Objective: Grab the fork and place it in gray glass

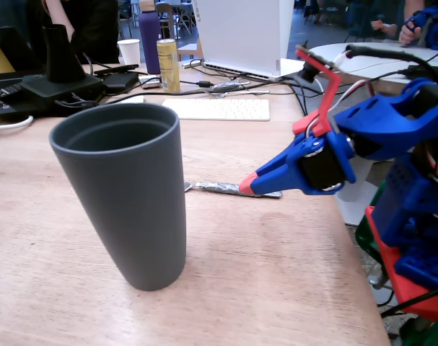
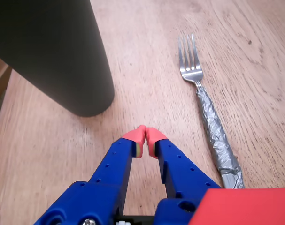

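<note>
The gray glass [image 1: 125,189] is a tall dark-gray tumbler standing upright on the wooden table, near the front left in the fixed view. In the wrist view its lower wall [image 2: 53,51] fills the upper left. The fork [image 2: 210,112] lies flat on the table, tines pointing away, its handle wrapped in crinkled silver foil. In the fixed view only its foil handle [image 1: 219,188] shows, just right of the glass. My blue gripper with red tips [image 2: 144,135] is shut and empty, hovering low over the table left of the fork's handle; it also shows in the fixed view [image 1: 246,186].
At the table's back stand a white keyboard [image 1: 219,109], a slim gold can [image 1: 168,65], a small white paper cup [image 1: 130,52], a purple bottle [image 1: 149,36] and a black stand [image 1: 60,68] with cables. The table's right edge [image 1: 356,245] runs beside the arm's base.
</note>
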`<act>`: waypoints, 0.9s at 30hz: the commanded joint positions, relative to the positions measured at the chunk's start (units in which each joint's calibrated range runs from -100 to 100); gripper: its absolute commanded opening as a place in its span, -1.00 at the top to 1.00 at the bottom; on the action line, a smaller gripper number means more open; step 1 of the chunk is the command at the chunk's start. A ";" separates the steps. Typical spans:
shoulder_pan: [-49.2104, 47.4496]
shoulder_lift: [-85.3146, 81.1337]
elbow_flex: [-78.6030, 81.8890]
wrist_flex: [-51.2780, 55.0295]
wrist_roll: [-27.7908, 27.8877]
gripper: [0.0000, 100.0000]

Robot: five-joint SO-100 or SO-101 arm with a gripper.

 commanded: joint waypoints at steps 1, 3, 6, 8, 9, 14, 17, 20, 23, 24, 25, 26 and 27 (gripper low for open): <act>0.10 5.55 -7.61 0.52 1.22 1.00; 1.11 17.38 -21.58 4.13 2.64 1.00; 1.28 33.85 -46.68 17.60 2.69 1.00; 1.45 42.60 -62.45 28.27 2.78 1.00; 1.45 46.03 -69.43 33.61 2.78 1.00; 1.79 54.09 -82.65 44.94 2.78 1.00; 1.96 58.21 -82.65 44.44 3.32 1.00; 8.56 61.55 -83.68 44.36 5.81 1.00; 16.17 60.87 -83.78 44.94 9.87 1.00; 19.89 60.78 -83.87 45.10 10.60 1.00; 23.45 60.78 -84.91 45.26 11.09 1.00; 25.14 61.47 -88.03 45.51 11.18 1.00; 25.48 61.72 -91.42 45.51 11.18 1.00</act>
